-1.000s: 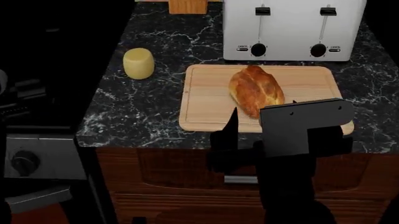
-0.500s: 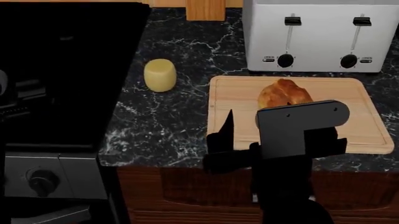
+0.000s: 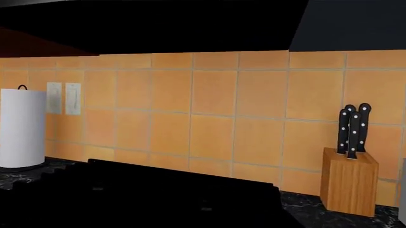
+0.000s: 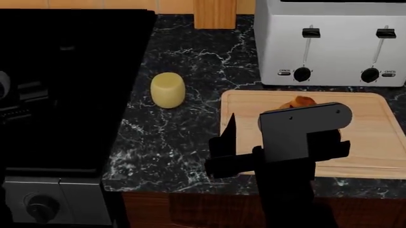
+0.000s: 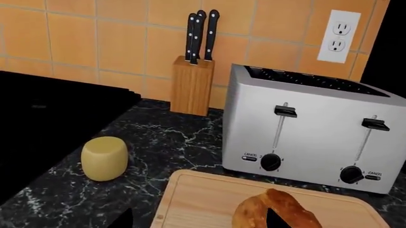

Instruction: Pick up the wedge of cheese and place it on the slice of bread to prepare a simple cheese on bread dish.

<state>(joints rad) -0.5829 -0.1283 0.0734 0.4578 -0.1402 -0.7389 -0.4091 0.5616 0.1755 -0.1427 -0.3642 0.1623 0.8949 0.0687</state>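
While the black right arm fills the near foreground of the head view, its pincer (image 4: 231, 142) is seen only as dark finger shapes over the front edge of the black white-veined marble worktop (image 4: 184, 142); how far it is opened cannot be told, and nothing is seen held in it. The left pincer is partly in view, dark over the stove at the left edge of the head view.

Just behind the right arm, the light wooden cutting board (image 4: 374, 137) is laid flat on the worktop. On it the golden-brown crusty bread loaf (image 5: 276, 211) is lying, mostly hidden by the arm in the head view, where only a small orange-brown patch (image 4: 302, 101) is shown. In the right wrist view, two dark finger tips (image 5: 276, 219) are seen at the near edge, one in front of the loaf.

Left of the board and clear of it, the small pale yellow stubby cheese cylinder (image 4: 168, 89) is stood upright on the bare marble (image 5: 104, 158), well apart from the loaf.

Behind the board, a silver toaster with two black levers and two black dials (image 4: 330, 42) is placed. Further back, a wooden knife block with black-handled knives (image 5: 193, 80) is set against the orange tiled wall (image 5: 76, 38). A white paper towel roll (image 3: 20, 127) is visible in the left wrist view.
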